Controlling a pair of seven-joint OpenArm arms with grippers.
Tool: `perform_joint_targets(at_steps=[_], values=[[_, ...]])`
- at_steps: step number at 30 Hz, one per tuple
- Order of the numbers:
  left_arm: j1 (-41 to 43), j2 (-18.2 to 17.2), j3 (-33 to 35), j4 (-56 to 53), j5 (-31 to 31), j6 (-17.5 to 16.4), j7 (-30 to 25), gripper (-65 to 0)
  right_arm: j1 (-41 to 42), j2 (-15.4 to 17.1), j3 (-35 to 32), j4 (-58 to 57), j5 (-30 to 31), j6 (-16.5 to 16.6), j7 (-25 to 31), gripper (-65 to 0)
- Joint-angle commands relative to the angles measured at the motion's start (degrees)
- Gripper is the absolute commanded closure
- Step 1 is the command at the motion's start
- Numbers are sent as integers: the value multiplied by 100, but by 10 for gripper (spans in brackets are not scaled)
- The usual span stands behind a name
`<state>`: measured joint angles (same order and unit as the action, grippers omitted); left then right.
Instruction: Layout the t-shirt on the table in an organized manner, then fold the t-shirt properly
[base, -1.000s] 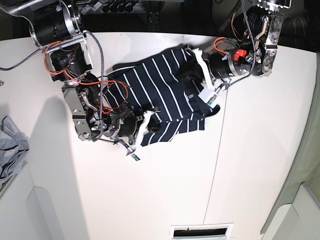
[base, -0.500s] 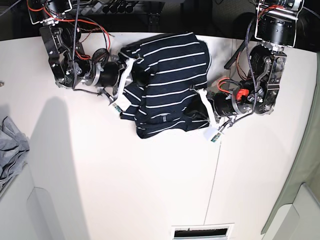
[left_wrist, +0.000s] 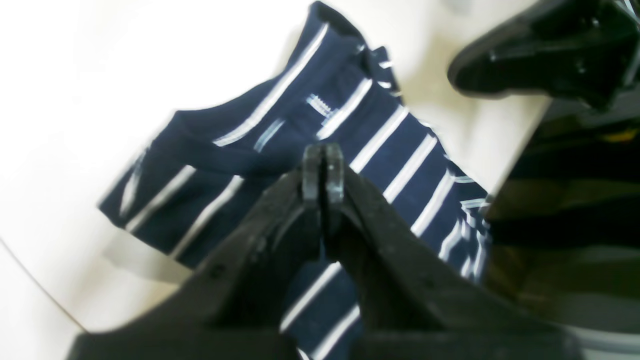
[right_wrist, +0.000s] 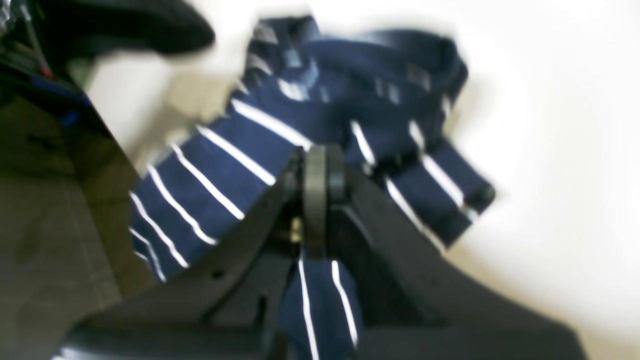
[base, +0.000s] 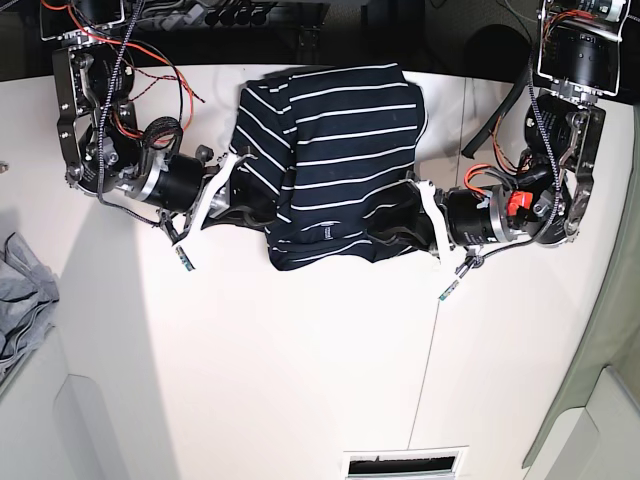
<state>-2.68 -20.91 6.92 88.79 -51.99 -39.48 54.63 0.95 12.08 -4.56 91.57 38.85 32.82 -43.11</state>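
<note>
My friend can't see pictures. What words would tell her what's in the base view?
Two robot arms reach over a dark striped t-shirt bunched on a white table, the left gripper and right gripper shut above opposite sides. A grey cloth lies at the picture's left edge.

The table (base: 300, 380) is a wide, matte white surface crossed by a thin dark seam that runs from the upper centre down to the lower centre of the base view. The t-shirt (base: 330, 160), dark navy with thin white stripes, lies bunched at upper centre, reaching the far edge. A grey cloth (base: 22, 290) sits at the left edge.
</note>
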Motion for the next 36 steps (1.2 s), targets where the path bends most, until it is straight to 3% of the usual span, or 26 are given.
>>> perform_joint_targets(at_steps=[1, 4, 6, 10, 14, 18, 22, 28, 33, 36], values=[[37, -68, -24, 118, -225, -52, -17, 0, 109, -96, -15, 105, 122, 57, 70, 0], [376, -63, -24, 142, -308, -52, -39, 0, 179, -319, -223, 81, -35, 105, 90, 0], [627, -33, -24, 142, -240, -52, -177, 0, 247, -457, -481, 4, -557, 101, 151, 0], [1029, 140, -24, -48, 723, -52, -876, 0, 356, -496, -949, -619, -1377, 42, 575, 0], [1193, 396, -22, -577, 1268, -52, -1266, 0, 361, -496, -1021, -1480, -1556, 39, 868, 0], [1154, 601, -24, -999, 1432, -52, -1447, 0, 361, -498, -1019, -2061, -1589, 39, 1137, 0], [1016, 627, -24, -962, 1373, -52, -1368, 0, 363, -496, -1005, -1928, -1427, 42, 1163, 0], [922, 560, -24, -304, 772, -52, -647, 0, 361, -498, -975, -1080, -1375, 39, 1078, 0], [1064, 210, -24, 592, 437, -52, -313, 0, 341, -479, -968, -96, -1226, 35, 396, 0], [1401, -111, -24, 1080, 420, -52, -313, 0, 136, -251, -953, 374, -1005, 33, 50, 0]])
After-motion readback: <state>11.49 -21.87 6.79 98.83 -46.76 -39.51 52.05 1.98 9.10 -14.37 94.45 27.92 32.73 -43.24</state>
